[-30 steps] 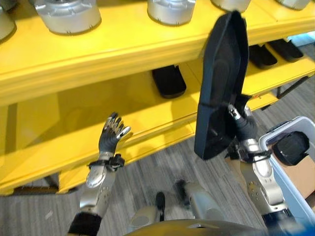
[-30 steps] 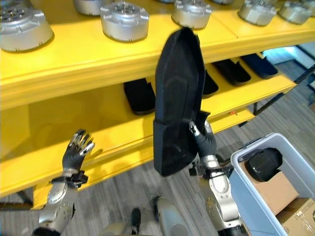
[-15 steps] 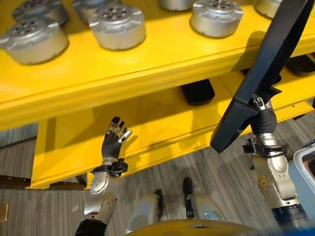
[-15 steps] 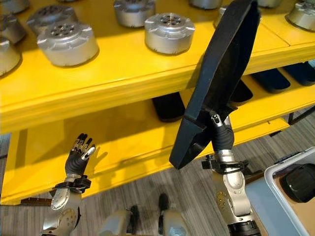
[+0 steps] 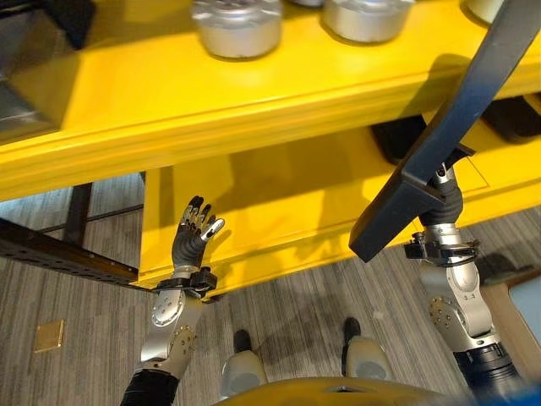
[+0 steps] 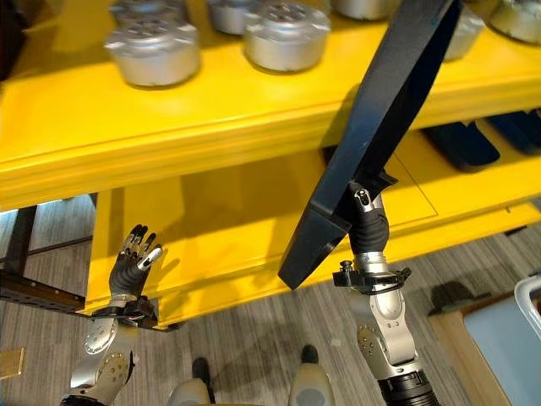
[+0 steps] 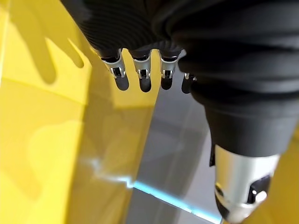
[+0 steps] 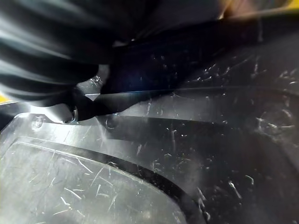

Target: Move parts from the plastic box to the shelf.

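A long black moulded part [image 6: 380,118] slants from low centre up towards the upper right, crossing the front edge of the yellow shelf [image 5: 254,110]. My right hand [image 6: 369,222] is shut on its lower end from below, and the part's scratched black surface [image 8: 196,140] lies close against it in the right wrist view. My left hand [image 5: 193,237] is raised in front of the lower shelf board near its left end. Its fingers [image 7: 140,74] are straight and open, holding nothing.
Silver round parts [image 6: 286,35] stand on the upper shelf board, and black parts [image 6: 463,144] lie on the lower one at the right. A corner of the plastic box [image 6: 507,347] is at lower right. A dark metal frame [image 5: 59,254] runs along the floor at left.
The camera has swung left, so the shelf's left end shows and the box has slid almost out. The black part has tipped from near upright to slanting up-right. The left hand stays raised.
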